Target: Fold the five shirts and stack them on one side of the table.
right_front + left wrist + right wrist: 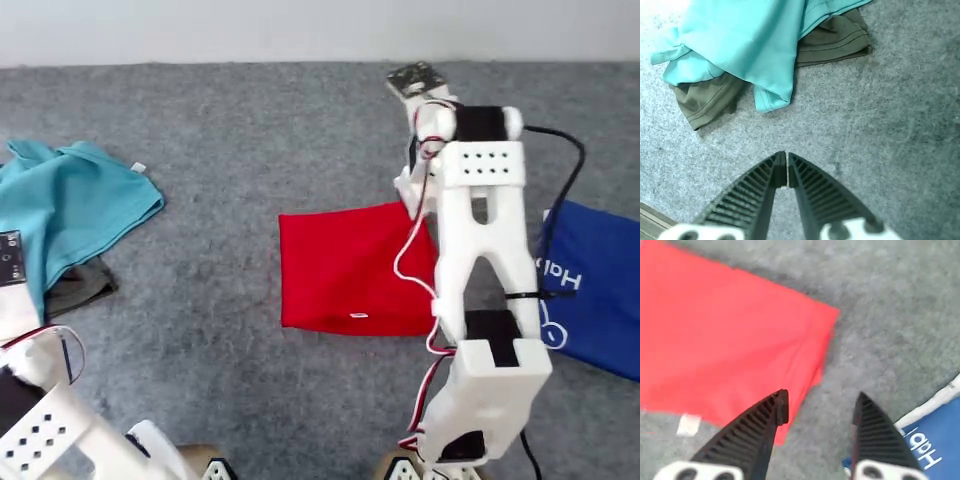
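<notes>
In the high view, the red shirt (350, 275) lies folded flat mid-table, with the right arm (480, 260) over its edge toward the blue shirt (595, 290). A teal shirt (70, 205) is crumpled over an olive shirt (85, 285) at the opposite side. In the left wrist view, the left gripper (787, 172) is pinched together on nothing above the grey table (900, 110). In the right wrist view, the right gripper (822, 397) is about half open over the red shirt's corner. The cloth looks light and limp, so a pinch through all layers at a corner would likely keep the fold.
</notes>
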Robot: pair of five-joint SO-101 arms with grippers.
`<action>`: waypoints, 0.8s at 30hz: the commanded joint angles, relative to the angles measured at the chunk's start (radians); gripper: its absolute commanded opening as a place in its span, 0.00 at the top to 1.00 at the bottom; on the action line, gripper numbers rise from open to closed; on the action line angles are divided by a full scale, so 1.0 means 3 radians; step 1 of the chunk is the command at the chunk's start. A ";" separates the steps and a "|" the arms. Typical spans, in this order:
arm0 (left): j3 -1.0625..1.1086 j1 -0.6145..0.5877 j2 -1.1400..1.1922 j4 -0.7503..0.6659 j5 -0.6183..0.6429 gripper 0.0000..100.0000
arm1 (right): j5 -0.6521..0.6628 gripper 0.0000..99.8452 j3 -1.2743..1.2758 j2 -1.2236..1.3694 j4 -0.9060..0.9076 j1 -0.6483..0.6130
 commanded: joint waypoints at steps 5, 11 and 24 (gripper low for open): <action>-0.0018 -0.0005 -0.0020 -0.0046 -0.0026 0.99 | -0.0026 0.97 0.0358 -0.0110 0.0161 -0.0151; -0.0018 -0.0005 -0.0026 -0.0046 -0.0026 0.99 | -0.0020 0.99 0.1059 0.0228 0.0156 -0.0069; -0.0018 -0.0005 -0.0031 -0.0046 -0.0026 0.99 | 0.0092 0.99 0.0859 0.0043 0.0156 0.0151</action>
